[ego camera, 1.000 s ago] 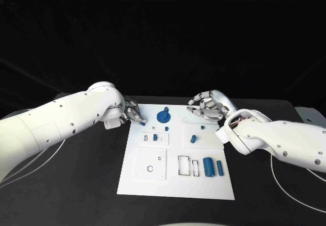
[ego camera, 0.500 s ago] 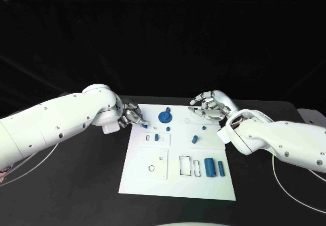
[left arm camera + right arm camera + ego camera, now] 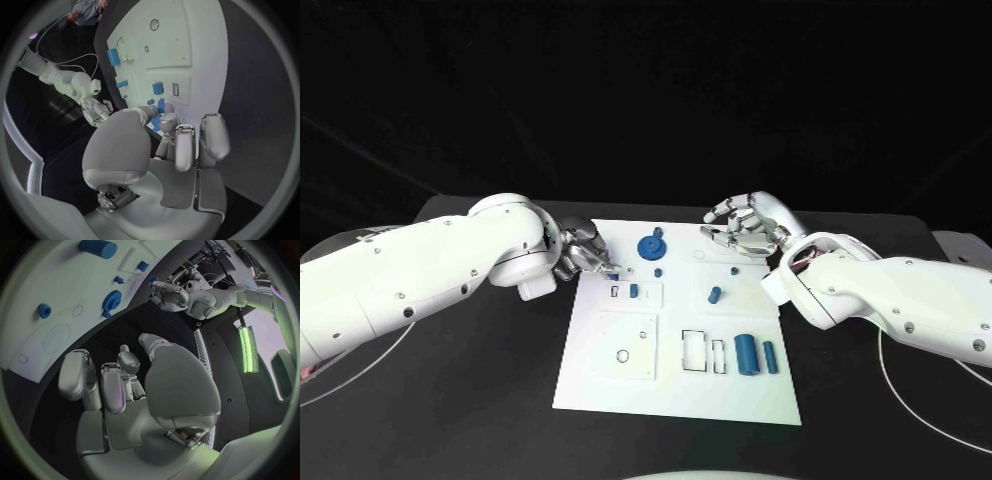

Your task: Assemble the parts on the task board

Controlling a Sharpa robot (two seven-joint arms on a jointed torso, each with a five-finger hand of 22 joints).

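The white task board (image 3: 675,400) lies in the middle of the black table. A blue gear (image 3: 651,247) stands near its far edge, and small blue parts (image 3: 632,291) (image 3: 713,294) sit in the middle rows. Two blue cylinders (image 3: 746,354) lie near the right edge. My left hand (image 3: 583,255) is over the board's far left corner, its thumb and a finger pinching a small blue part (image 3: 156,120) well above the surface. My right hand (image 3: 744,228) hovers at the far right corner with bent, spread fingers and holds nothing.
Empty rectangular slots (image 3: 691,350) and a raised square plate with a hole (image 3: 622,345) take up the board's near half. Pale cables trail over the table at both sides. The right wrist view looks across the board at the gear (image 3: 113,299) and the left hand (image 3: 167,294).
My left hand has slid a little farther onto the board, towards the small plate with the rectangular slot, with the blue part still pinched. The right hand has stayed where it was.
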